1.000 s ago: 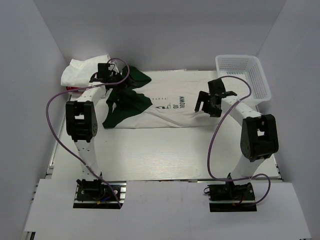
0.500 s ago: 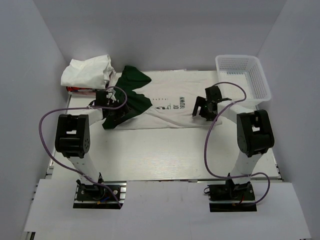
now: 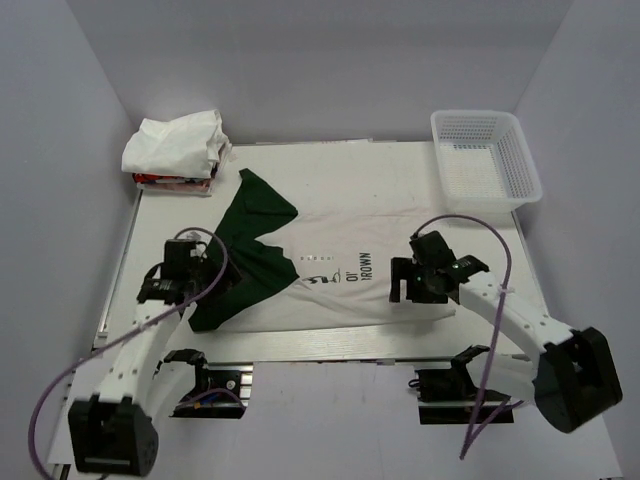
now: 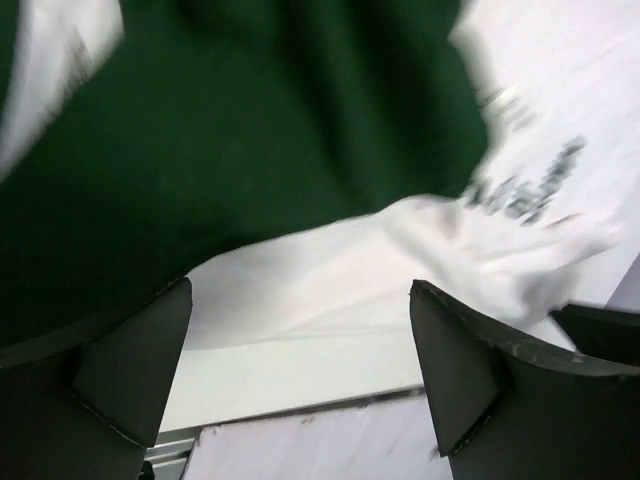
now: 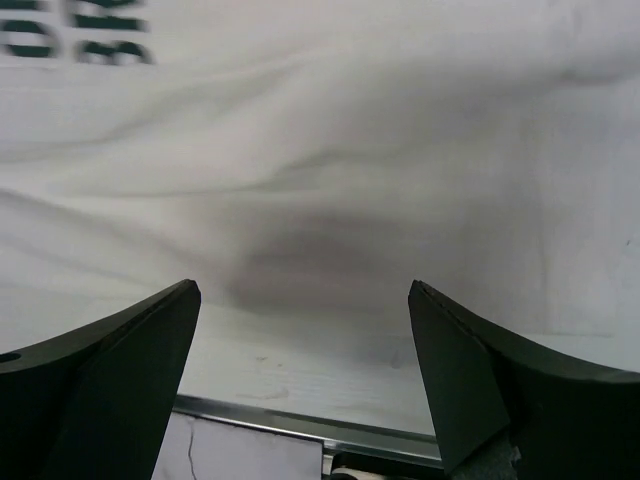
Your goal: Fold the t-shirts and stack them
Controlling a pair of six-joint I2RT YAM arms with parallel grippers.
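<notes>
Off-white cloth t-shirt with dark green parts (image 3: 340, 238): my left gripper (image 4: 300, 300) and right gripper (image 5: 305, 295) gape empty, should pinch its near hem evenly.

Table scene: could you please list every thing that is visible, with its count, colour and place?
large t-shirt: 1, off-white with dark green part and dark lettering, spread flat near the table's front edge
folded shirts: a small stack, white on top, red/pink below, far left corner
mesh basket: 1, white, far right corner, empty
table: 1, white
cables: 2, purple, one along each arm
left hand: 1, black, open, at the shirt's green end
right hand: 1, black, open, at the shirt's off-white end
</notes>
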